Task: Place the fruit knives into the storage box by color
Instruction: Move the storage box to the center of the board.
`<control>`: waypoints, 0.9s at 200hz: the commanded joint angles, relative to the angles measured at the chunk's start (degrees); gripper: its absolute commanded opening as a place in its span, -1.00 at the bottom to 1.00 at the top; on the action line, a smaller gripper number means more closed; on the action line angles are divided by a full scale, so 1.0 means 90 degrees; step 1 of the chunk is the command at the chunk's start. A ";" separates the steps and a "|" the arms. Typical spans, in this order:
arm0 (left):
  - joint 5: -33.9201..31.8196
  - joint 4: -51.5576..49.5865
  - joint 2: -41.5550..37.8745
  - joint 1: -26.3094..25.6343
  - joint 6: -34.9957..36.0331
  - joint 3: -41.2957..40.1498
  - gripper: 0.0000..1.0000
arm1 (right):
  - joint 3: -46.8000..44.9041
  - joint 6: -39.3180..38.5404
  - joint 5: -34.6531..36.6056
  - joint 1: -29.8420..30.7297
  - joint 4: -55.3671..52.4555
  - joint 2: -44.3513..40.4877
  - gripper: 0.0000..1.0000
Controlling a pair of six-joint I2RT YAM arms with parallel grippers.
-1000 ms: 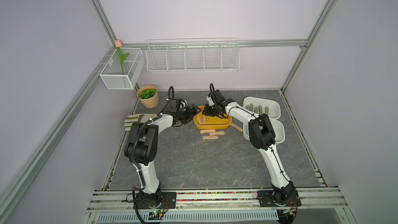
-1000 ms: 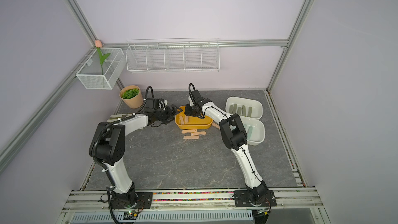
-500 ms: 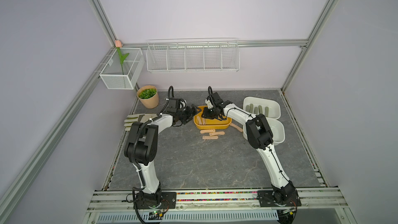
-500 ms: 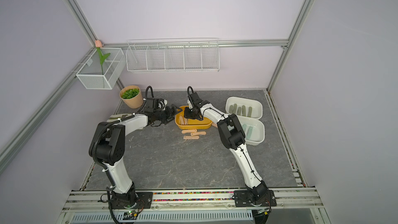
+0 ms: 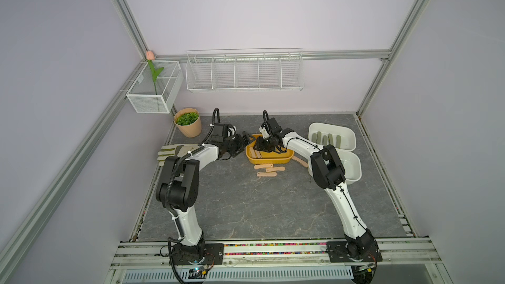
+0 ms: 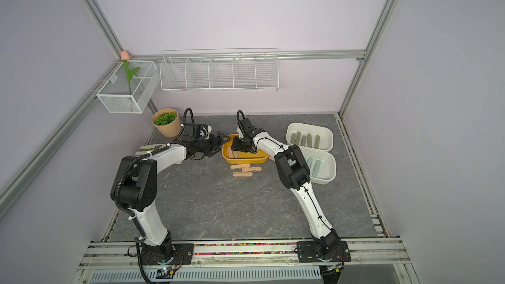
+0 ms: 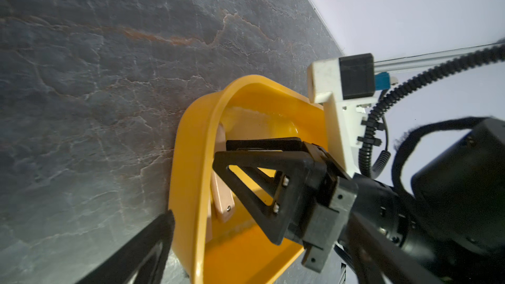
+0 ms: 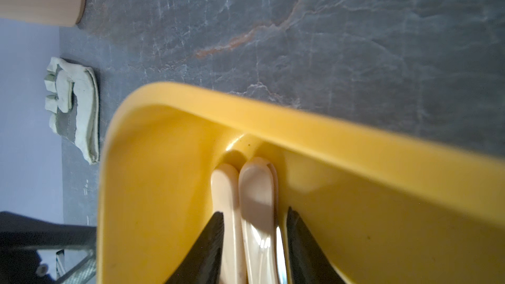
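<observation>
Straddling two pink knives [image 8: 255, 187] inside the yellow box [image 8: 273, 113], the right pincer [image 8: 254, 211] has its jaws parted on either side of them, clamping nothing as far as the right wrist view shows. Left pincer [image 5: 245, 141] is spread wide just beside the end of the yellow box, empty, one finger outside the wall in the left wrist view.

Three more pink knives [image 5: 264, 167] lie loose on the bench [image 5: 259, 209] just in front of the yellow box, and another sits at its right end. Olive knives [image 5: 325, 139] are in the far white box [image 5: 347, 132]; mint knives [image 6: 314, 165] are in the near white box [image 6: 332, 170]. Glove [image 5: 175, 151] is off to the left, not part of the job.

Knives look light, stiff and glossy, so probably slippery between hard fingers. They are thin and lie flat, so I reckon the edges are hard to catch on the bench. Best hold is likely across the narrow width near the middle, so the bar doesn't swing. Loose ones lie close together: risk of grabbing two or nudging a neighbour
</observation>
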 commanded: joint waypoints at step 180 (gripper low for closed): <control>-0.0768 -0.0570 -0.3447 -0.0406 -0.0276 -0.2339 0.99 | -0.5256 -0.0481 0.0346 0.0191 0.0361 -0.4849 0.71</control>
